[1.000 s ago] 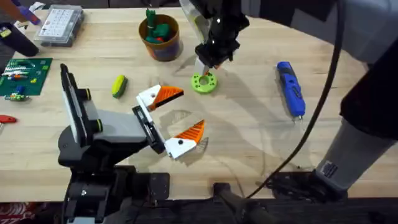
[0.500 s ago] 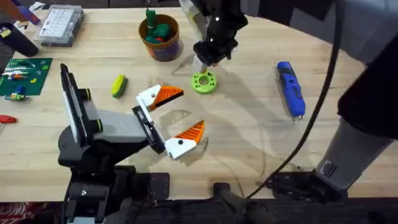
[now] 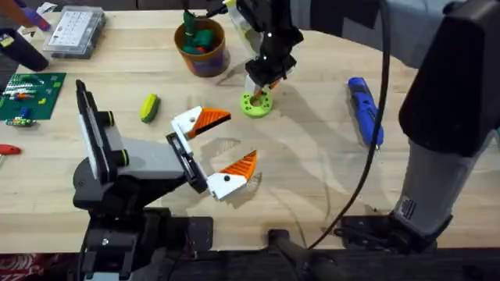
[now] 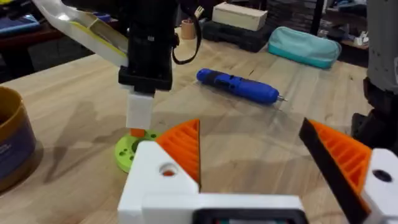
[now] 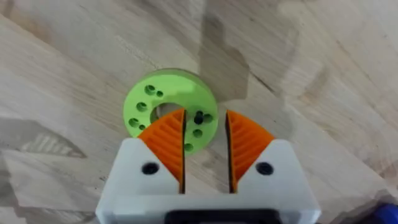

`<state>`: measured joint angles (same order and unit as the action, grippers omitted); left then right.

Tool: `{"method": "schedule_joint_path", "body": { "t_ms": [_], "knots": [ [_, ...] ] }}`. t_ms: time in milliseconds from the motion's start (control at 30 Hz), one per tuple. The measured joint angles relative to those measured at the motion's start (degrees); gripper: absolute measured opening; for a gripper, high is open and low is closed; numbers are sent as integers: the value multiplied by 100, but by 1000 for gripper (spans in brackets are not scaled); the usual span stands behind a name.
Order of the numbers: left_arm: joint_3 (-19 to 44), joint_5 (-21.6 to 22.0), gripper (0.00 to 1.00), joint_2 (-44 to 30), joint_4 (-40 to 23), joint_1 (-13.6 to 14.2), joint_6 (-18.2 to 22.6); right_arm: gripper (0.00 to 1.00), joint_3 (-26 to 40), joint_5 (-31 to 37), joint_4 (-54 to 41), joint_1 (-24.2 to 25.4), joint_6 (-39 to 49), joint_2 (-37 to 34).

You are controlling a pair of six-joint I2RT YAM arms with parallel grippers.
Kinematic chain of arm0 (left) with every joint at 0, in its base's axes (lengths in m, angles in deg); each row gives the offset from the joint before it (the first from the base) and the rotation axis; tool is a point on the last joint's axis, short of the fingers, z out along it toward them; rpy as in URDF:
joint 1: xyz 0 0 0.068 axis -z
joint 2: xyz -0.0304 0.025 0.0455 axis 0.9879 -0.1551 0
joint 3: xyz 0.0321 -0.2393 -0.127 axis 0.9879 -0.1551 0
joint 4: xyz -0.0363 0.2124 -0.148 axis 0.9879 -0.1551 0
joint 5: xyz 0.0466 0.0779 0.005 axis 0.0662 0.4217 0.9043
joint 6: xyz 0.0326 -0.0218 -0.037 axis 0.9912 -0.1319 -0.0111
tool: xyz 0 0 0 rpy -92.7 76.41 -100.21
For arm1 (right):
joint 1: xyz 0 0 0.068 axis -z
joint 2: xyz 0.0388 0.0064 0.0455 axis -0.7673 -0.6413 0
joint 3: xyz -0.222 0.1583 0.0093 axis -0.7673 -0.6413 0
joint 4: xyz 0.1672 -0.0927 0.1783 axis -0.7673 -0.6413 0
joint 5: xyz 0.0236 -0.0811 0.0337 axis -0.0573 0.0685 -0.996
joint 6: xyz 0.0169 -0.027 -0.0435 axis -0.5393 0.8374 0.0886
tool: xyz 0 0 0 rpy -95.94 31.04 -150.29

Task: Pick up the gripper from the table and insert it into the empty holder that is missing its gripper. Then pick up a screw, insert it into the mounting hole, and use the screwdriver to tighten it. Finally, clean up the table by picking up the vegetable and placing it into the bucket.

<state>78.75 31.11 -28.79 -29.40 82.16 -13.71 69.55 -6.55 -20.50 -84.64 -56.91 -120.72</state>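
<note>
while my left tool (image 3: pixel 212 147) stays spread and idle, my right tool (image 5: pixel 206 152), narrowly parted, has dropped onto the green disc (image 3: pixel 255 104), at twelve o'clock.

This is a workshop or robotics lab rather than a home. A pale wooden workbench (image 3: pixel 312 164) carries bench gear: a green circuit board (image 3: pixel 30 97) at its far left edge, a clear plastic box of small parts (image 3: pixel 76 31) behind that, and a blue electric screwdriver (image 3: pixel 366 110) lying on the right. On the bench's far end stand a dark case (image 4: pixel 245 35), a pale box (image 4: pixel 239 15) on top of it, and a teal zip pouch (image 4: pixel 305 46).
</note>
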Motion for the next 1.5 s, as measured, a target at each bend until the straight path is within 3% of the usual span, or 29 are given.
{"method": "schedule_joint_path", "body": {
  "t_ms": [1500],
  "knots": [
    [0, 0, 986, 0, 0, 0, -2, 340, 0, -143, -40, -6, -86, -151]
  ]
}}
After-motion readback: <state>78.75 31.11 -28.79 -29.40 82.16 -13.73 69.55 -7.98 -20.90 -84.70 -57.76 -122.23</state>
